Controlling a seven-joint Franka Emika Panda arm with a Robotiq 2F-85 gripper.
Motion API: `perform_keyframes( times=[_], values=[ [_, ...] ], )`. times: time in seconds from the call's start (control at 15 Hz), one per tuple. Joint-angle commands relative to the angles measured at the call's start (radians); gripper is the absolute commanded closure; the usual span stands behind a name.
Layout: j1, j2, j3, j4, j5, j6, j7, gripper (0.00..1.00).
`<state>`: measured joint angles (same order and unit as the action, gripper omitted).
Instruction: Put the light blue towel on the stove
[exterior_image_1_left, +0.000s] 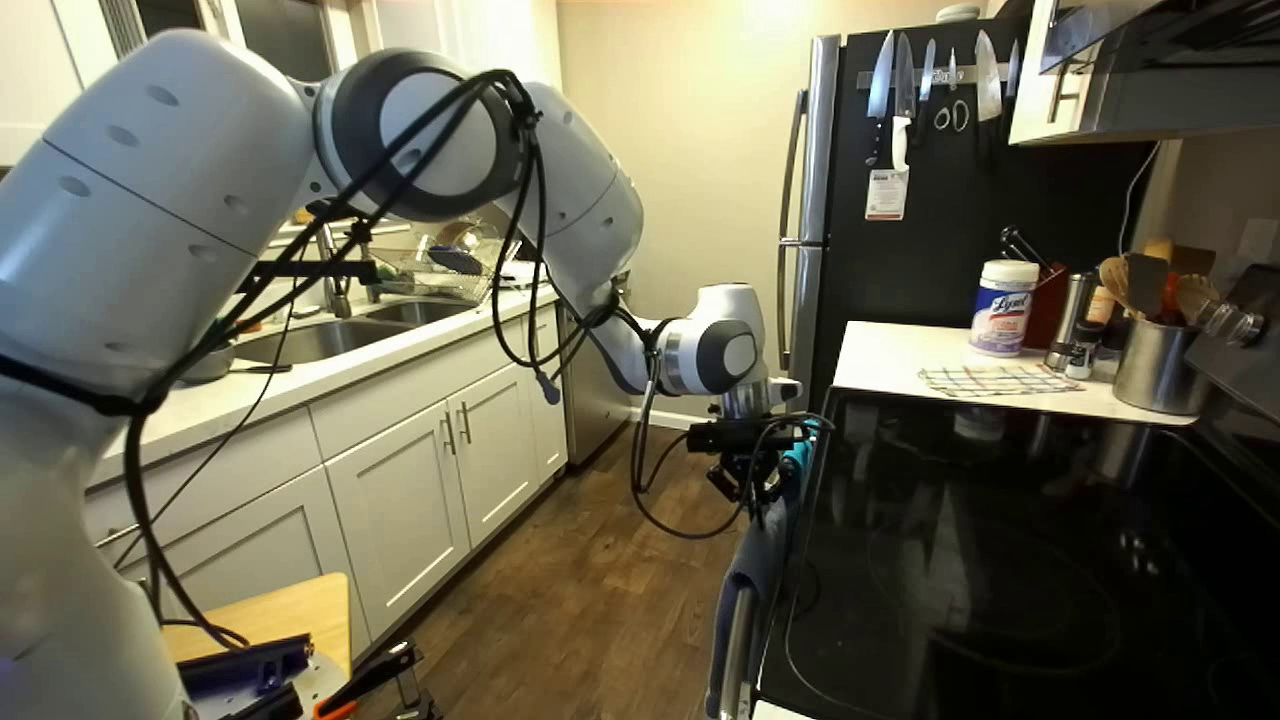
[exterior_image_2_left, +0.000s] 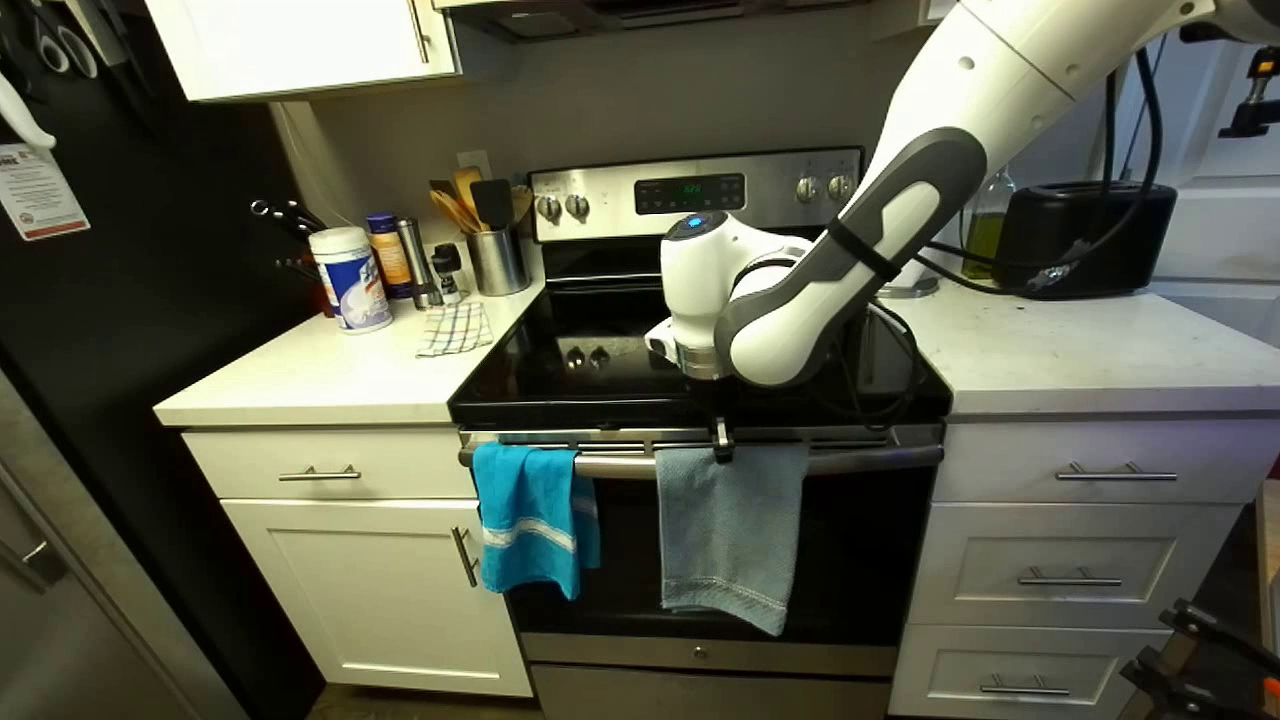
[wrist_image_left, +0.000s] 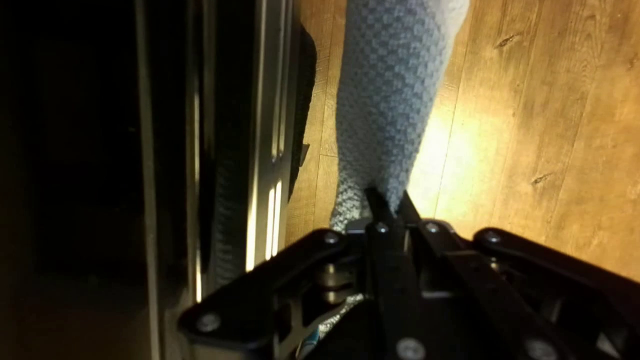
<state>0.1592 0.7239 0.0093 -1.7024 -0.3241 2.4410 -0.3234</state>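
Towel (exterior_image_2_left: 730, 540): light blue, draped over the oven handle (exterior_image_2_left: 870, 461) near its middle, front part hanging below; judged the task's towel, the other being much stronger in colour.
Gripper (wrist_image_left: 390, 197): at the handle, pointing down; fingertips close together, with a fold of the towel pinched between them in the wrist view. Firmness of hold cannot be told.
Grip point: about midway along the towel's upper fold, at handle level.
Long axis: runs down from the handle, crosswise to it; most of the towel's visible length lies below the gripper.
Stovetop (exterior_image_1_left: 1000, 560): above and behind the handle, so the target lies up and back from the gripper; the coming move turns on this.
Turquoise towel (exterior_image_2_left: 535, 520): over the same handle near one end, apart from the gripper.
Stage: grasp judged made, lift not yet done.
Next move: probably up until the hem passes the handle, then back over the stovetop's front edge.
Risk: cloth behind the handle, mostly hidden, may drag; a thin fold may slip out.
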Motion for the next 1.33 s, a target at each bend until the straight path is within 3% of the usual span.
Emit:
perform_keyframes(
  times=[0.0,0.47,1.27],
  values=[
    [-0.012,-0.018,0.011,-0.033,-0.014,0.04,0.026,0.99],
    [-0.034,-0.049,0.023,-0.055,0.007,0.051,0.013,0.99],
    [-0.142,-0.225,0.093,-0.153,0.115,0.063,-0.036,0.99]
  ],
)
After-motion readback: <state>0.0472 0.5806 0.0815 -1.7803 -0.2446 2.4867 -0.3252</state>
